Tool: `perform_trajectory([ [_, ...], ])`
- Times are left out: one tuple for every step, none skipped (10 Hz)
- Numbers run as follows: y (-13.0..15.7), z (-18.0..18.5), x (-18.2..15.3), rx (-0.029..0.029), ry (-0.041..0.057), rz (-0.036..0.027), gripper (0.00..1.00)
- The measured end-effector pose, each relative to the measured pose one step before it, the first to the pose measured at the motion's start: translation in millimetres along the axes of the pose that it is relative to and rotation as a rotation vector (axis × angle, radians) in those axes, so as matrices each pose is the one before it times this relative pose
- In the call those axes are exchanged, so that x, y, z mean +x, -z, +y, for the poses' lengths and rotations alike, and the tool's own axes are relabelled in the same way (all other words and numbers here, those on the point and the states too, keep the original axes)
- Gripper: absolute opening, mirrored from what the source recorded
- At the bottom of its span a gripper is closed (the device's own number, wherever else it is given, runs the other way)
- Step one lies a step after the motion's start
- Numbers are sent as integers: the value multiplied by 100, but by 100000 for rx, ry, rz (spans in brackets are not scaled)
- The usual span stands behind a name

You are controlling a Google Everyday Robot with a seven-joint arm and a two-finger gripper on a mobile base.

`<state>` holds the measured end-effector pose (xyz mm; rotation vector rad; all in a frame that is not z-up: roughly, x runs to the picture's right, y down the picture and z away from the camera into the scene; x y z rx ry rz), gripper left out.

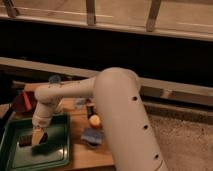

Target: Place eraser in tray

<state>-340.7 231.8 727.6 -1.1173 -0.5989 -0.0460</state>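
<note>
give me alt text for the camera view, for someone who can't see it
A white robot arm reaches down into a dark green tray on a wooden table, its gripper a little above the tray's bottom. A dark red bowl sits behind the tray.

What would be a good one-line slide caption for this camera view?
White robot arm reaches over the green tray, its gripper low above the tray's bottom.
</note>
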Motion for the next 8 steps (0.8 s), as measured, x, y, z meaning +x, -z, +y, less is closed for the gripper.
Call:
perform_trajectory([
  [165,-176,279,467,-625,-108,80],
  [-5,-7,-19,9,-182,-1,80],
  [-19,9,-18,-30,35,38,80],
  [-74,32,-92,-112,163,64,80],
  [8,-2,7,14,-19,8,80],
  [18,-14,43,27,-81,-9,80],
  [18,-6,20,23,-67,-21,80],
  [4,0,0,5,2,0,80],
])
